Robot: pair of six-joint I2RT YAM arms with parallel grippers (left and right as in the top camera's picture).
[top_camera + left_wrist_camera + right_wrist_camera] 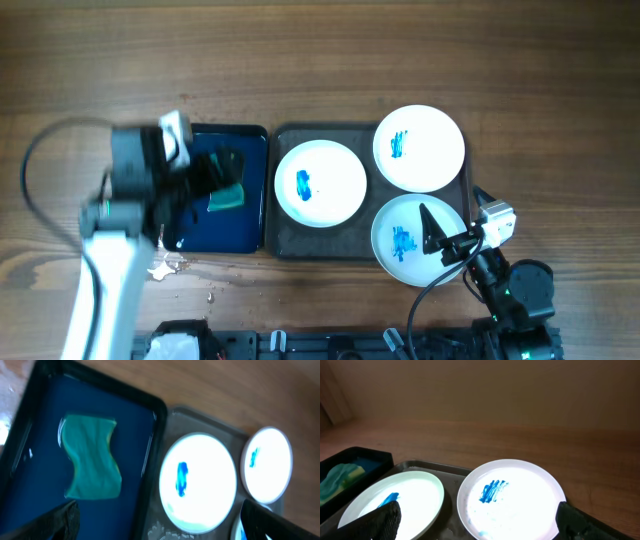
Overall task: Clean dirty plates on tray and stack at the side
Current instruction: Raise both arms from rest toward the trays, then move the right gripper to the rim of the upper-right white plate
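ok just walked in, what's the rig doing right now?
Cleaning has not visibly started. Three blue-smeared plates lie on the grey tray: the left plate, the back plate and the front plate. None is stacked at the side. The left gripper is open above the blue tray, right by the teal sponge. The right gripper is open over the front plate. Neither holds anything.
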